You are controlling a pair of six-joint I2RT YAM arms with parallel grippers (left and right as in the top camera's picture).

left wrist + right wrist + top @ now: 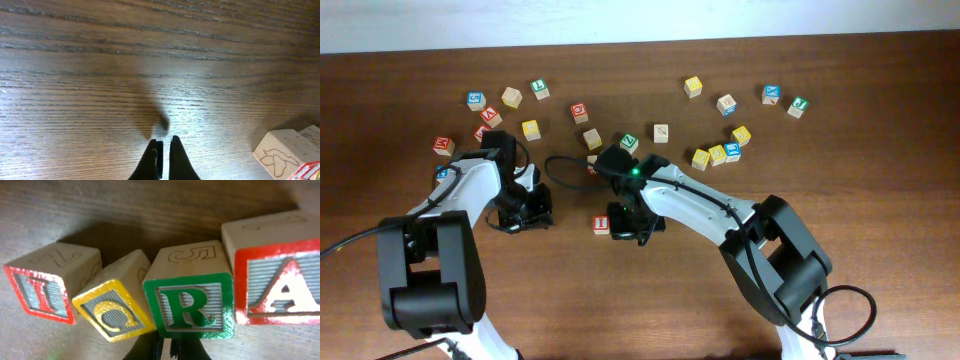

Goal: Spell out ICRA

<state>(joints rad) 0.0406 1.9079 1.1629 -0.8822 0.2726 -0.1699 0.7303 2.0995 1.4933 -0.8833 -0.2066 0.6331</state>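
1. The right end effector [166, 347] has its two fingers pressed together with nothing between them. In the right wrist view the tips sit just below the R block [190, 305].
2. The R block has a green frame and stands square. Close on one side of it is the A block [280, 287], framed in red.
3. On the R block's other side is the C block [112, 312], framed in yellow. It is turned at an angle, so one corner points toward the fingers.
4. Beyond the C block is the I block [42, 292], framed in red, and it ends a row that reads I, C, R, A.
5. From overhead, the row lies about midway between the left and right edges of the tabletop [880, 230]. Only the I block shows there, because the right end effector covers the rest.
6. The left end effector [164, 150] is clenched on nothing, with only a thin slit between the fingers above bare wood. Overhead, it sits to the left of the row and clear of it.
7. In the lower right corner of the left wrist view is a pale block [282, 150] with an outline drawing on it. I can't tell which block it is.
8. Other blocks lie scattered toward the far edge, among them a yellow block [693, 86] and a blue block [772, 94].
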